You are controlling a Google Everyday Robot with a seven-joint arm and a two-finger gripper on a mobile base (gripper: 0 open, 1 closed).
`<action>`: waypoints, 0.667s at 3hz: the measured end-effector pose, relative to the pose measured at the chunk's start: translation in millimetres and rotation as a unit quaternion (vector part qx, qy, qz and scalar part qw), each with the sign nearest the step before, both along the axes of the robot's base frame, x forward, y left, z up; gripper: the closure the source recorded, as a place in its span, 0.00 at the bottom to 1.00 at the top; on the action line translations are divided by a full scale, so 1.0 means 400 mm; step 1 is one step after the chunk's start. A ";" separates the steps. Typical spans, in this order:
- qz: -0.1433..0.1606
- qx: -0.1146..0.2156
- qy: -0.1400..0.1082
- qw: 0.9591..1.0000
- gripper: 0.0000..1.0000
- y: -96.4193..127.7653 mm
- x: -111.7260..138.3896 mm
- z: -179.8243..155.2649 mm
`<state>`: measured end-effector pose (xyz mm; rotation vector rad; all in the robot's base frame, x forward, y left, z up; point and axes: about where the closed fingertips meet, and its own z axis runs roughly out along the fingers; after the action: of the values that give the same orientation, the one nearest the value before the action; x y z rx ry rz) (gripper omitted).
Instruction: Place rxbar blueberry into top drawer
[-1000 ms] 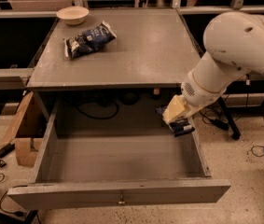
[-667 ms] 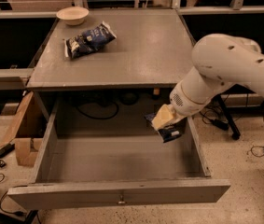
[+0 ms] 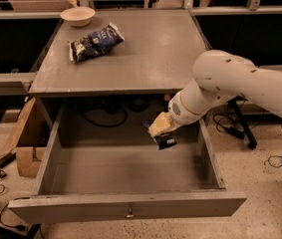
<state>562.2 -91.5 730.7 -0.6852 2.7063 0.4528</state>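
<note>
The top drawer [image 3: 130, 209] is pulled wide open below the grey table, with a small metal knob on its front panel. My gripper [image 3: 159, 128] hangs over the drawer's right rear part, above the drawer floor. It is shut on the rxbar blueberry [image 3: 164, 141], a small dark navy wrapper that sticks out below the yellowish fingers [image 3: 160, 124]. My white arm reaches in from the right.
On the table top [image 3: 150, 59] lie a crinkled blue-and-white chip bag [image 3: 95, 42] and a pale bowl [image 3: 77, 16] at the back left. A cardboard box [image 3: 25, 143] stands on the floor at the left. Cables lie on the floor at left and right.
My arm has swung left and inward, carrying the bar from the drawer's right edge to a spot over the drawer's inside.
</note>
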 end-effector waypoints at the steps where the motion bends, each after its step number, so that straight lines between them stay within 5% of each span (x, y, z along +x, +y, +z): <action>1: -0.001 0.001 0.001 1.000 0.81 0.002 0.001 -0.004; 2: -0.001 0.001 0.001 1.000 0.58 0.002 0.001 -0.004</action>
<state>562.7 -90.6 729.3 -0.6827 2.7070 0.4568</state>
